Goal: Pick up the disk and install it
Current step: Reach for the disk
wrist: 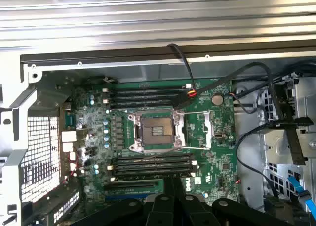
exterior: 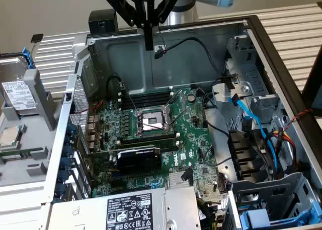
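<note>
Gripper: your black gripper (exterior: 149, 45), fingers pressed together, empty, over the open grey metal computer chassis (exterior: 126, 59) | Target: silver rectangular disk with white label and blue plastic carrier (exterior: 17, 91), well apart from your fingers, toward the exterior view's left, outside the chassis | Long axis: roughly near-to-far.

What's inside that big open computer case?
A green motherboard with an open processor socket, a black card, black and blue cables, and a labelled power supply. The supply and cables cover whatever lies beneath them. The disk lies outside, at the exterior view's left.
</note>
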`<control>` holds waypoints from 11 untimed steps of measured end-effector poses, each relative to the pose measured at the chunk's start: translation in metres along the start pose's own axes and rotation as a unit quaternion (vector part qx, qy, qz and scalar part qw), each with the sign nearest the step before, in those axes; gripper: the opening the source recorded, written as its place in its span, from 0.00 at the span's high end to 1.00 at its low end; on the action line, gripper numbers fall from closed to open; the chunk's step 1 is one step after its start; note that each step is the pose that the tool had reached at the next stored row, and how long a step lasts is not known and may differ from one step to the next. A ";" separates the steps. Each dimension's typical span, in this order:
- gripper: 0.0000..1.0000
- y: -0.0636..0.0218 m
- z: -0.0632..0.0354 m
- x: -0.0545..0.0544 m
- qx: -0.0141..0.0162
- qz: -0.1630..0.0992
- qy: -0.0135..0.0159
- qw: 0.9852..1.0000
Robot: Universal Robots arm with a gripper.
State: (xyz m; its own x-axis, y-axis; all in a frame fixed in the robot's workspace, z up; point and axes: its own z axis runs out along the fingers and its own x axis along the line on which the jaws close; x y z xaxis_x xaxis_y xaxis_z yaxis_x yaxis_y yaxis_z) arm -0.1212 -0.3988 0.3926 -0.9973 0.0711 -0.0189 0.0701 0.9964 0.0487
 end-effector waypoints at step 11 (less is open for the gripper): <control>0.89 0.0000 0.0000 0.000 0.000 0.000 0.000 1.000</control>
State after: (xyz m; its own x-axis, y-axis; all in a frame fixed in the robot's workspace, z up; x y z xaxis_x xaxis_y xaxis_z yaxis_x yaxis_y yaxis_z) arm -0.1212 -0.3988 0.3926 -0.9973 0.0710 -0.0190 0.0700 0.9964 0.0488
